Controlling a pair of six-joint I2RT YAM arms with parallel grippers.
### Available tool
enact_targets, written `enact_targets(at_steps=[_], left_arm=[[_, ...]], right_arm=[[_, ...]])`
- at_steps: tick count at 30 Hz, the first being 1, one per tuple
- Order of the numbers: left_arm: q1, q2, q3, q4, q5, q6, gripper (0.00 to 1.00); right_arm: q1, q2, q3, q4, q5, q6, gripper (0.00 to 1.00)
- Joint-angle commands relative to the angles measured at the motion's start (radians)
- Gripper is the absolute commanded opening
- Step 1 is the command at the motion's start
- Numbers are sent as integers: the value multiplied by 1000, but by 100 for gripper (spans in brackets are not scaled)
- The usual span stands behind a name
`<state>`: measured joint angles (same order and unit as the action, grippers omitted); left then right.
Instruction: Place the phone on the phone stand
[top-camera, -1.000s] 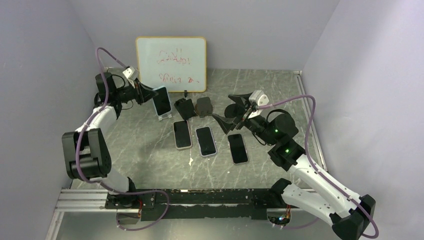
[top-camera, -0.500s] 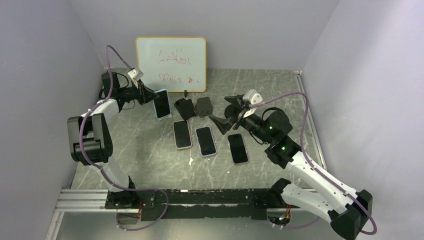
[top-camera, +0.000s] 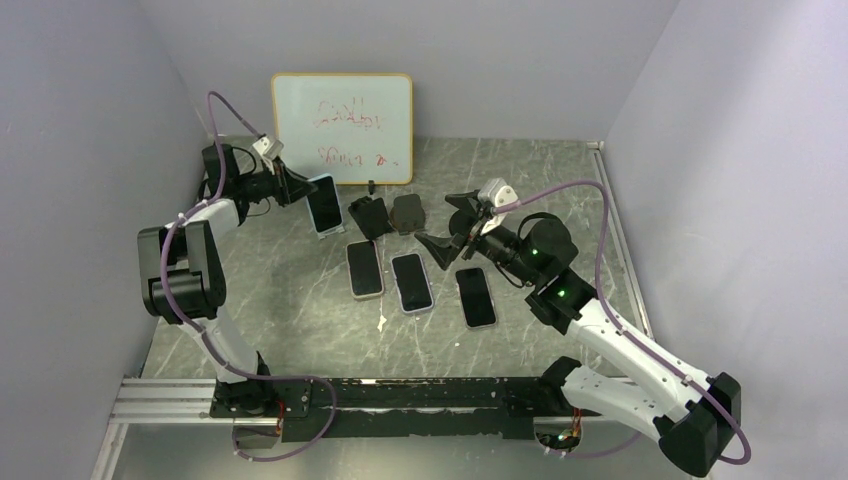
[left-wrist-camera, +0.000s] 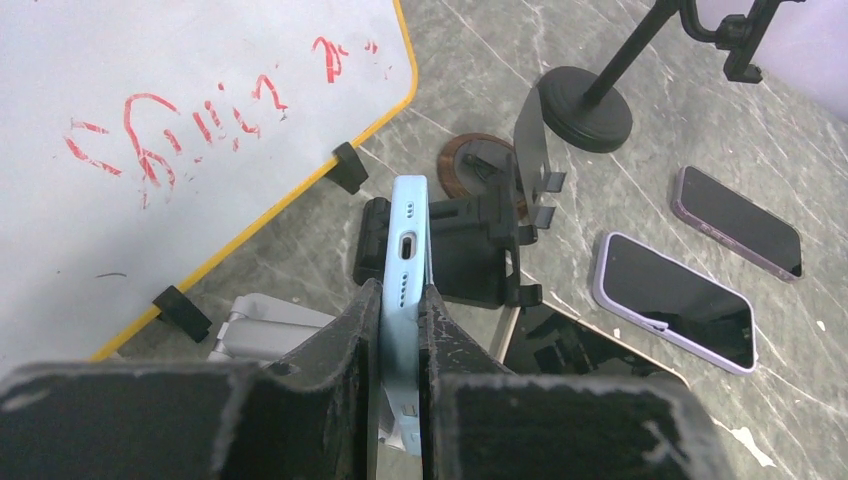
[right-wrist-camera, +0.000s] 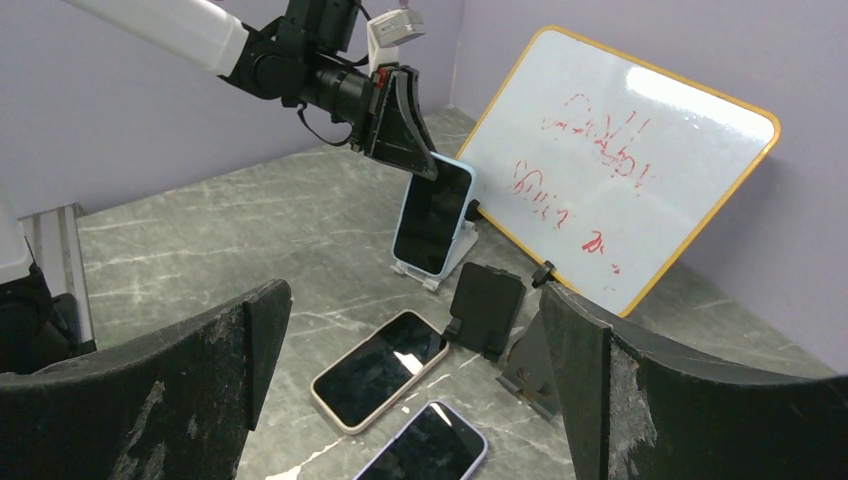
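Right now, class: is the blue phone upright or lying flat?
Upright: blue phone stands tilted at the white stand, left pincer gripping its top.

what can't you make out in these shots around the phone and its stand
- Left wrist view: the left end effector covers the near part of the blue phone and most of the white stand, so where they meet is hidden.
- Top view: the red writing on the whiteboard is too small to read.
- Right wrist view: the nearest phone is cut off by the bottom edge.

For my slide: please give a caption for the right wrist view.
Left end effector holds blue phone at white stand beside whiteboard.
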<state>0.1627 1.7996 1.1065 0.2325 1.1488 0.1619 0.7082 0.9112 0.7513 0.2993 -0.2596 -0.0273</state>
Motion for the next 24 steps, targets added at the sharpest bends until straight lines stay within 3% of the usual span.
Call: enact_targets(at_steps=[1, 4, 9, 16, 24], left_arm=[[22, 30, -17, 154, 7, 0, 5], [24, 50, -24, 162, -3, 7, 5], [24, 78, -95, 316, -33, -62, 5], [25, 102, -69, 120, -91, 115, 5], [38, 73, -105, 160, -101, 102, 5]], right_arm=[[3, -7, 22, 0, -13, -9, 100], [3, -10, 21, -1, -16, -9, 100], [3, -13, 19, 1, -22, -9, 100], [3, -18, 13, 1, -28, -9, 100], [4, -15, 11, 6, -33, -8, 100]])
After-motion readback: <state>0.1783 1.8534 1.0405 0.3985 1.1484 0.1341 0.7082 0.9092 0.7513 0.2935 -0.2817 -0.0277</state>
